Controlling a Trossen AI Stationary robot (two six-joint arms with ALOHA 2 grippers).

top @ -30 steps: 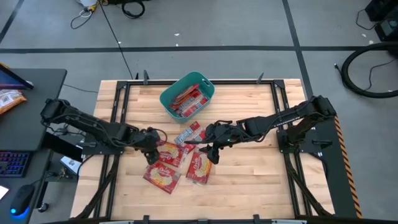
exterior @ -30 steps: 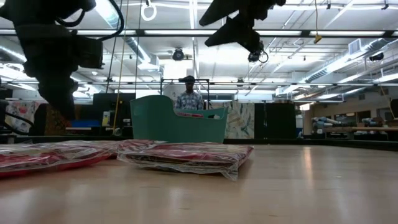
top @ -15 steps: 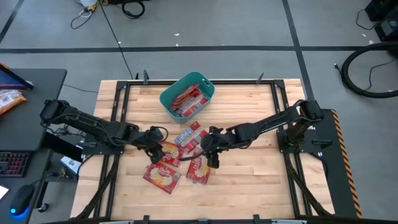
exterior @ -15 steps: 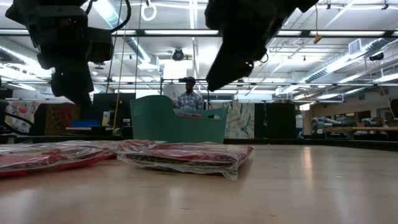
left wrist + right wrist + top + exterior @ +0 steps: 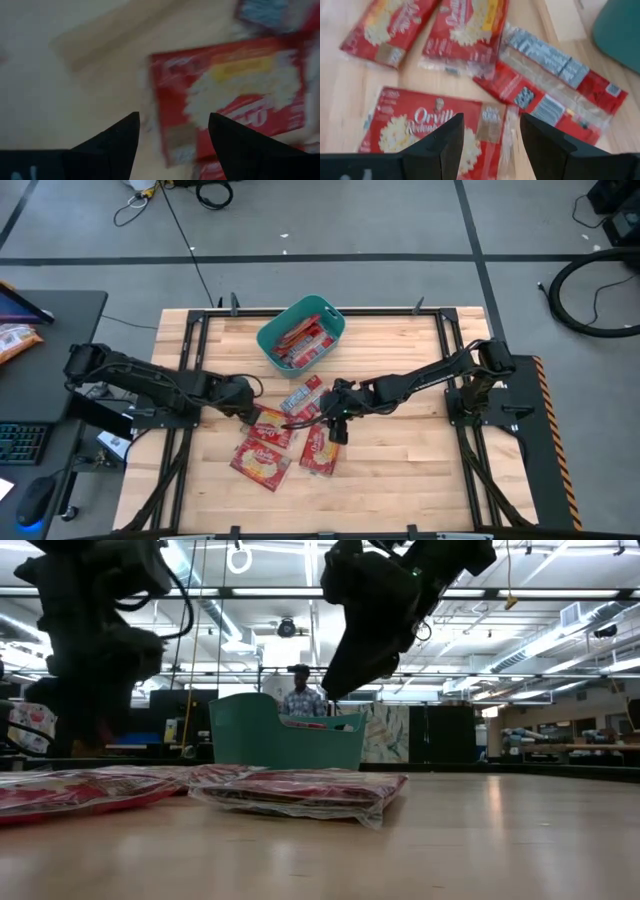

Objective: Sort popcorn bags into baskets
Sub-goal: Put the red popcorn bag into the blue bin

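Several red popcorn bags lie flat on the wooden table: one with its pale printed back up (image 5: 305,397), one (image 5: 268,426), one (image 5: 262,463) and one (image 5: 320,450). The teal basket (image 5: 300,332) stands at the far middle with more bags inside. My left gripper (image 5: 172,137) hangs open, pointing steeply down over the edge of a red bag (image 5: 235,95), clear of it. My right gripper (image 5: 490,132) is open above the near-right bag (image 5: 420,135), slanting down without touching it.
The bags lie in a loose cluster, some overlapping (image 5: 555,95). Bare table (image 5: 410,460) stretches to the near right. A black frame rail (image 5: 190,340) runs around the table. A person (image 5: 303,698) stands in the room beyond the basket (image 5: 285,740).
My right gripper has sunk toward the bags and rolled a little, staying open. My left gripper has shifted slightly toward the far edge and rolled about its own axis. The bags have not moved.
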